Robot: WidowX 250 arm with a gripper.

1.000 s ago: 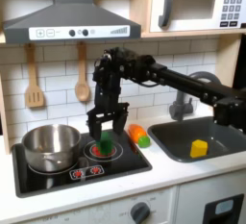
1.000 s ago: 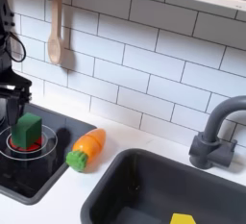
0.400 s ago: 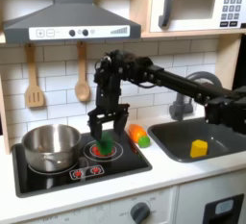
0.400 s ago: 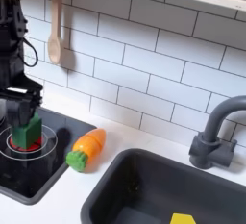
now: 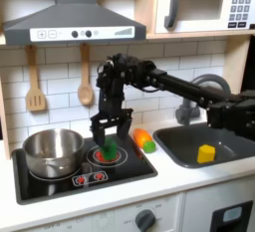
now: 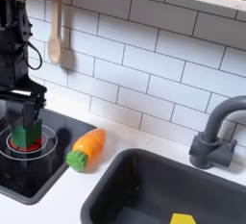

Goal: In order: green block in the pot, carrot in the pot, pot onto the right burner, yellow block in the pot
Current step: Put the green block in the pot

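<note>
White tiled wall and a pale surface (image 5: 189,176) frame a toy kitchen. Sink (image 5: 227,136), at the first exterior view's right, well apart from the end effector (image 5: 110,136). Black cooktop (image 5: 60,181) directly under the end effector. Pot (image 5: 52,149) on the burner at the first exterior view's left, beside the end effector and clear of it. End effector lowered over the right burner (image 6: 13,151), fingers part open and standing on either side of the green block (image 6: 26,131), which sits on that burner; whether the fingers press the block, cannot tell. Carrot (image 6: 86,148) lies on the surface just off the cooktop edge, near the end effector on its sink side. Yellow block (image 5: 205,153) in the sink, far from the end effector.
</note>
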